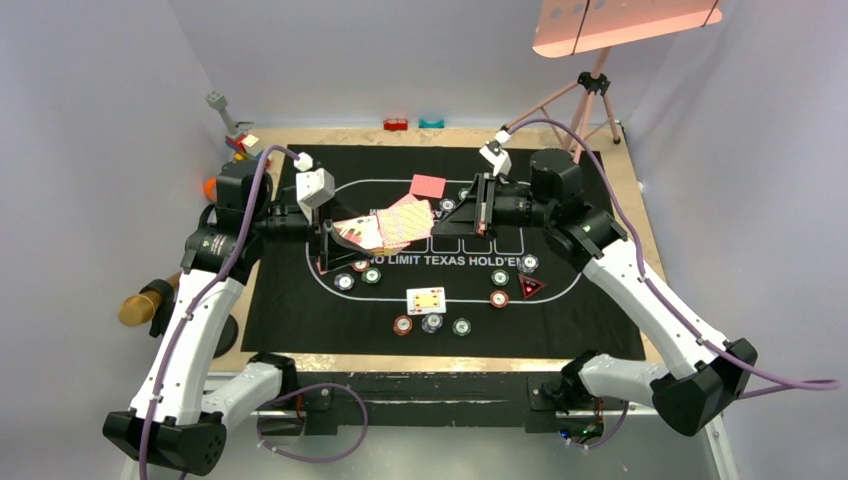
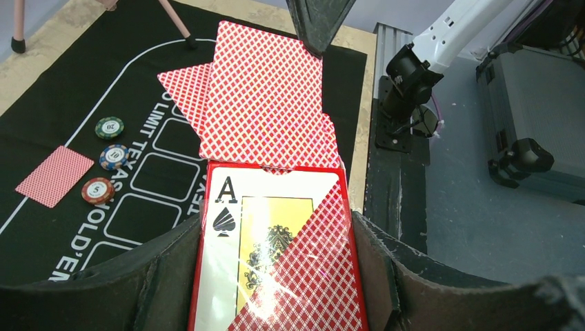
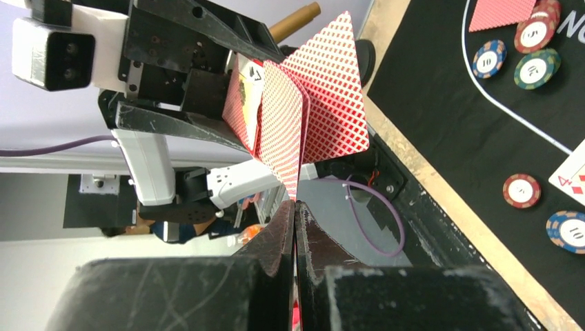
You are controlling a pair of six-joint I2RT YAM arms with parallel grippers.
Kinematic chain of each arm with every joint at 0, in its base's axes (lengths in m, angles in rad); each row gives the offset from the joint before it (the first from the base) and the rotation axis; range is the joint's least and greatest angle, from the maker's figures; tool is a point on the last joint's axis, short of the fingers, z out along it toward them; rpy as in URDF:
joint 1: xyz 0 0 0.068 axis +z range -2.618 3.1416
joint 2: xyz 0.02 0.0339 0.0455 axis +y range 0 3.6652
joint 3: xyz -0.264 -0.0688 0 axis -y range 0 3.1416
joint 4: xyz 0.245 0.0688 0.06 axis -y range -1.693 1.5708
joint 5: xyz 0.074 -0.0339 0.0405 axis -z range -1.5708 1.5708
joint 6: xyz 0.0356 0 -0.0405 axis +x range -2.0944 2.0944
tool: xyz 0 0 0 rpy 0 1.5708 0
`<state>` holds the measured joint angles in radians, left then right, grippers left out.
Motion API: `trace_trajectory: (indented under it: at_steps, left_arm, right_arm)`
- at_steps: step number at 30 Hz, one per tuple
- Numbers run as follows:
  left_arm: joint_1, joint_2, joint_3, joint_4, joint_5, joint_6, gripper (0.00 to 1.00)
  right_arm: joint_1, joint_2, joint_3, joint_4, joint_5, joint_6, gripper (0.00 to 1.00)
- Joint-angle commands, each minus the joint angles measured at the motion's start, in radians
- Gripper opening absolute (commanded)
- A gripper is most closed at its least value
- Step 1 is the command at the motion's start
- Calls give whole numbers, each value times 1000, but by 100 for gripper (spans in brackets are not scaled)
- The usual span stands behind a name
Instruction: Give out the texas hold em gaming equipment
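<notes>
My left gripper (image 1: 335,240) (image 2: 276,238) is shut on a red-edged pack of playing cards (image 2: 276,255) showing an ace of spades. Several red-backed cards (image 2: 265,96) (image 1: 400,222) fan out of its top, above the mat. My right gripper (image 1: 447,213) (image 3: 296,207) is shut on the edge of one fanned card (image 3: 284,131). Another red-backed card (image 1: 427,185) lies on the mat behind, and a face-up card (image 1: 426,299) lies in front. Poker chips sit in groups (image 1: 360,274) (image 1: 432,323) (image 1: 500,288), with a triangle marker (image 1: 531,288) at the right.
The black mat (image 1: 290,305) covers most of the wooden table. Toy blocks (image 1: 242,145) stand at the back left, and a red block (image 1: 396,124) and a teal block (image 1: 431,123) at the back edge. A tripod (image 1: 590,95) stands back right and a brass cylinder (image 1: 140,305) lies left.
</notes>
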<state>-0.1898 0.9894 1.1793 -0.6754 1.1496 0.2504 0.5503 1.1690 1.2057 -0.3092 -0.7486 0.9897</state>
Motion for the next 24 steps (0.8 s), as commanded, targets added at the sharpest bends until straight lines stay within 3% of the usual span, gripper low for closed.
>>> trace_trajectory:
  at_steps: [1, 13, 24]
  left_arm:
    - [9, -6, 28, 29, 33, 21, 0]
    - [9, -2, 31, 8, 22, 52, 0]
    - [9, -2, 33, -1, 25, 65, 0]
  right_arm:
    - [19, 6, 55, -42, -8, -24, 0]
    - [24, 11, 76, -98, -9, -32, 0]
    - [54, 41, 66, -33, -41, 9, 0]
